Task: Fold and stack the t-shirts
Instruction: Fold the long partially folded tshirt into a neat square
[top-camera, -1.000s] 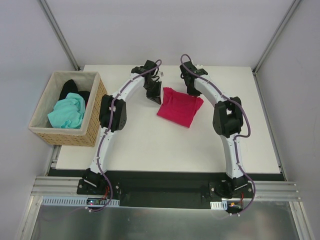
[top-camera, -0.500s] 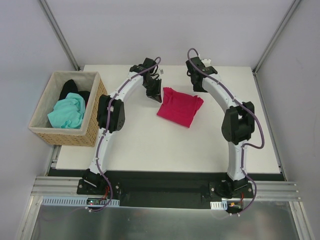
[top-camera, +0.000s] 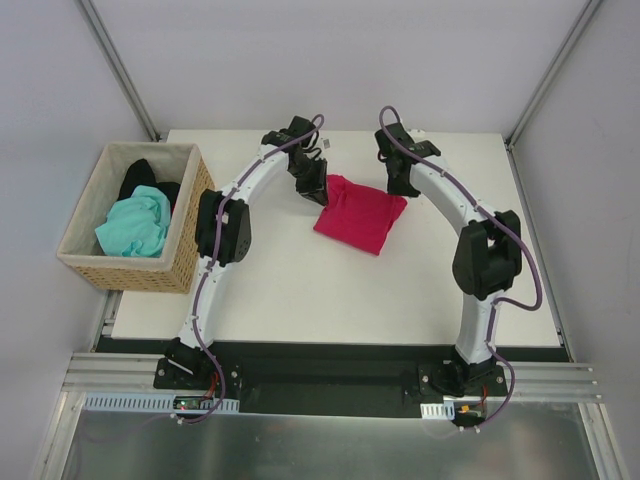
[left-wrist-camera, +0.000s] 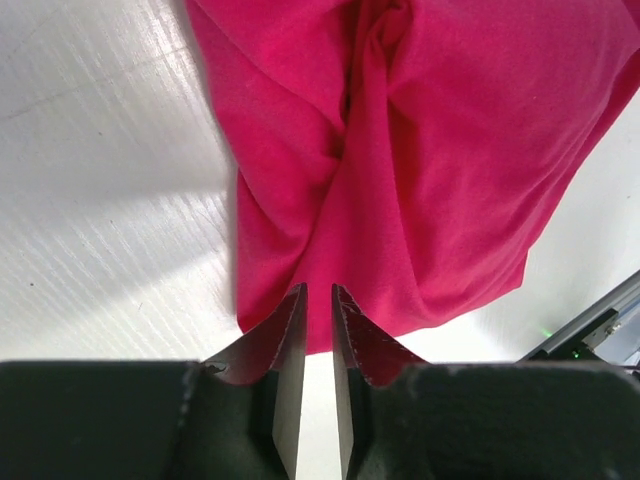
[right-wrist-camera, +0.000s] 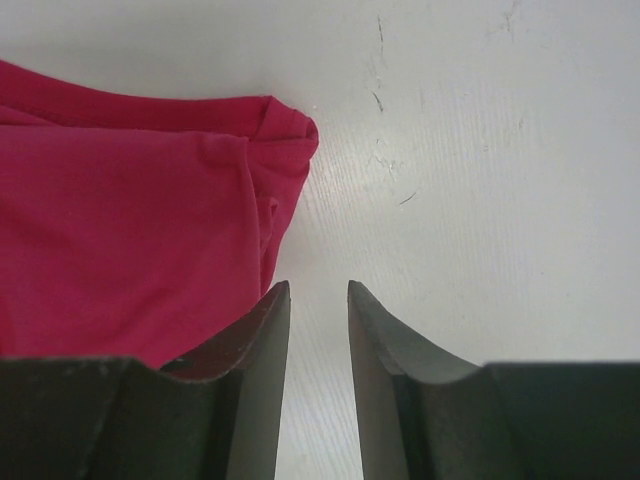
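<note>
The white table (top-camera: 300, 290) is taken up at its far middle by the crimson t-shirt (top-camera: 358, 213), which is laid folded into a slightly rumpled rectangle. The wicker basket (top-camera: 188, 225) is set at the table's left edge, well apart from that shirt. The mint-green t-shirt (top-camera: 135, 225) is bunched inside it, and the black t-shirt (top-camera: 140, 177) is partly hidden behind it. The left gripper (left-wrist-camera: 319, 290) is held at the crimson shirt's left corner, its jaws parted by a narrow slit through which crimson cloth and bare table are seen; nothing is grasped. The right gripper (right-wrist-camera: 319, 285) is held just beside the shirt's right corner over bare table, released and clear of the cloth.
</note>
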